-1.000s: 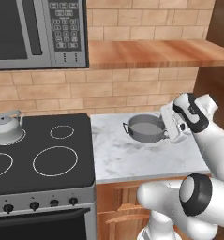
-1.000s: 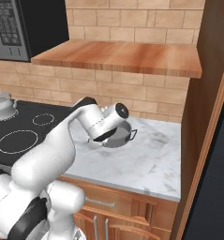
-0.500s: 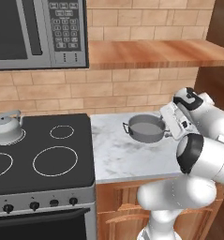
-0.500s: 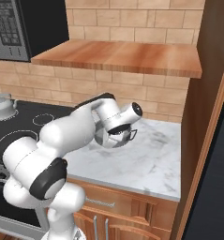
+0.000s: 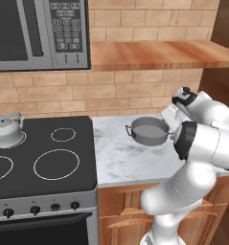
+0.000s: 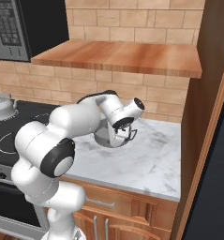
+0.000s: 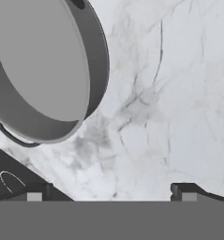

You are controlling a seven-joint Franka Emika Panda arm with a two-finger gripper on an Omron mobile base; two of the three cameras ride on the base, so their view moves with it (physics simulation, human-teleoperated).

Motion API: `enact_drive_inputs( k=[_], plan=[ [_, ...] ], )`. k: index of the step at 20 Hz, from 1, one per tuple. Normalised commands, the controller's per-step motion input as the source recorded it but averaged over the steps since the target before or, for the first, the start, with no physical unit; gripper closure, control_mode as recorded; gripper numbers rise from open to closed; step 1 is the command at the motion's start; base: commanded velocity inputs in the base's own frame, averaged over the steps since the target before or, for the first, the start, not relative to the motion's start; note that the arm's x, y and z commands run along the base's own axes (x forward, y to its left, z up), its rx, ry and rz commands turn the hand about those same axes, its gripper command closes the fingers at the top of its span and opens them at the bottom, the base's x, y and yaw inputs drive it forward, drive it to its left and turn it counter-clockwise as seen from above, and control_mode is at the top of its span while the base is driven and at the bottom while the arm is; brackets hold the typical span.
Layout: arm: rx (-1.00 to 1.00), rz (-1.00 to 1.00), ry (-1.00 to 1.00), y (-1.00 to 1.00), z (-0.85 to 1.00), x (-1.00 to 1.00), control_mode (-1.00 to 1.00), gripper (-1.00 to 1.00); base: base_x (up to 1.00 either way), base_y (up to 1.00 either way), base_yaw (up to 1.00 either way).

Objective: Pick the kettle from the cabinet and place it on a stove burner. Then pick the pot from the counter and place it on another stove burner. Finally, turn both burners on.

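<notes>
Fingers wide apart, nothing held; grey lidless pot w/ loop handle beside.

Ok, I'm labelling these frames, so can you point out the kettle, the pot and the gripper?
kettle (image 5: 6, 130), left base view, on its rounded body.
pot (image 5: 149, 130), left base view, on the grey inside of the bowl.
gripper (image 7: 108, 191), hand view, midway between the two dark finger tips.

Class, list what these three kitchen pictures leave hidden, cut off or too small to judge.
- Pot, right base view: mostly hidden behind the arm.
- Pot, hand view: its top and left cut off by the picture's edges.
- Kettle, right base view: cut off by the left edge.
- Stove knobs, left base view: too small to read their settings.
</notes>
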Motion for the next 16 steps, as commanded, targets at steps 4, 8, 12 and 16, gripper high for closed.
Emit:
enact_drive_inputs(
  k=[4, 8, 12, 16],
  plan=[
    [-0.14, 0.02, -0.01, 0.0, -0.26, 0.03, -1.0, -1.0, 0.0, 0.0, 0.0],
    [-0.12, 0.0, -0.01, 0.01, -0.11, 0.16, -1.0, -1.0, 0.0, 0.0, 0.0],
    [-0.06, 0.01, 0.0, 0.01, -0.13, 0.04, -1.0, -1.0, 0.0, 0.0, 0.0],
    [-0.04, 0.01, 0.0, 0.0, -0.27, 0.02, -1.0, -1.0, 0.0, 0.0, 0.0]
  ],
)
